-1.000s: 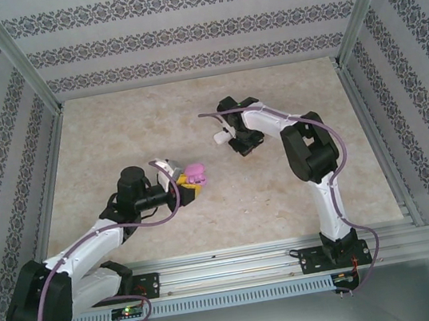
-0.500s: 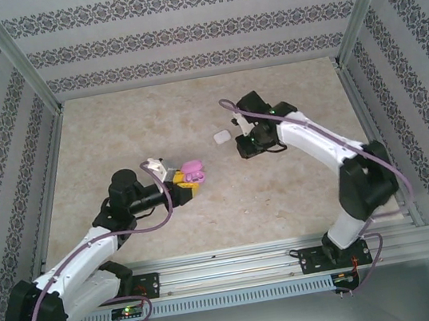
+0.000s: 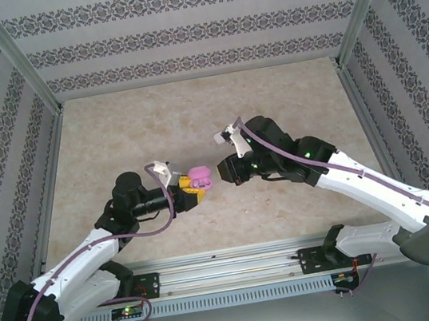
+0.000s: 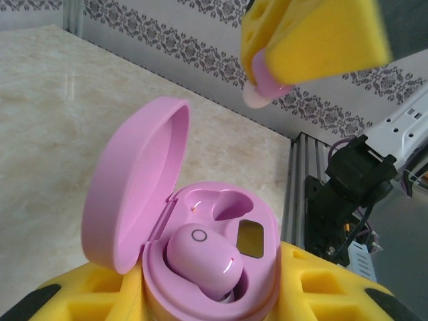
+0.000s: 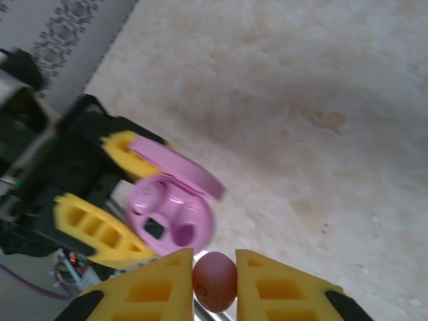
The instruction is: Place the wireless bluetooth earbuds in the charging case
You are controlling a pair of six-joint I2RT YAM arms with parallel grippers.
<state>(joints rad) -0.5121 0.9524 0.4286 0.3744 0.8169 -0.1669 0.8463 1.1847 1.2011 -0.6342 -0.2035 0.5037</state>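
The left pincer [image 3: 194, 184] grips the charging case [image 4: 134, 200], lid open, over the worktop [image 3: 114, 135], one pink earbud [image 4: 200, 257] seated inside, while the right pincer [image 5: 214, 264] pinches the other earbud [image 5: 215, 281] just beside the case

Arms [image 3: 363, 183]: we see white links, black joints.
Cables [image 3: 171, 207]: purple, running along both arms.
Claw fingers [image 5: 150, 287]: we see yellow, with square recesses.
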